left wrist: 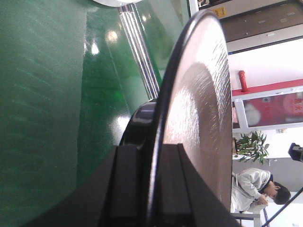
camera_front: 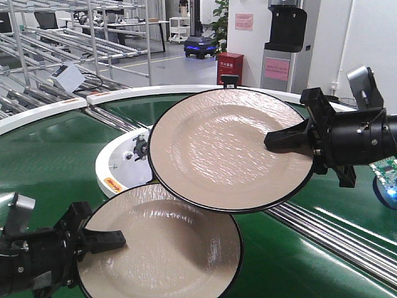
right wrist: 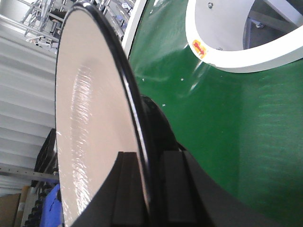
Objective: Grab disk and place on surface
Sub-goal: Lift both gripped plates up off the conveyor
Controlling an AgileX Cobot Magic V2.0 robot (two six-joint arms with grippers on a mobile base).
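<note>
Upper disk (camera_front: 217,149), lower disk (camera_front: 167,248): glossy beige, faintly rippled, black rims. Belt (camera_front: 49,161): green, sheeny. Rails (camera_front: 322,230): polished metal.

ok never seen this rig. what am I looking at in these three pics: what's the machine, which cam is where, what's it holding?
It is a robot with two arms. The wide picture looks forward from the robot's body, so both arms reach into the shot. The left gripper, bottom left, is clamped on the rim of the lower beige plate. The right gripper, coming in from the right, is clamped on the upper beige plate, which overlaps the lower one in this view.

The other two pictures come from a camera on each wrist. Each shows that arm's own plate edge-on, with the jaws on either side of the rim.

Underneath is a green conveyor belt curving around a white ring. Both plates appear lifted off the belt, not set down. No other surface to put them on shows here.
</note>
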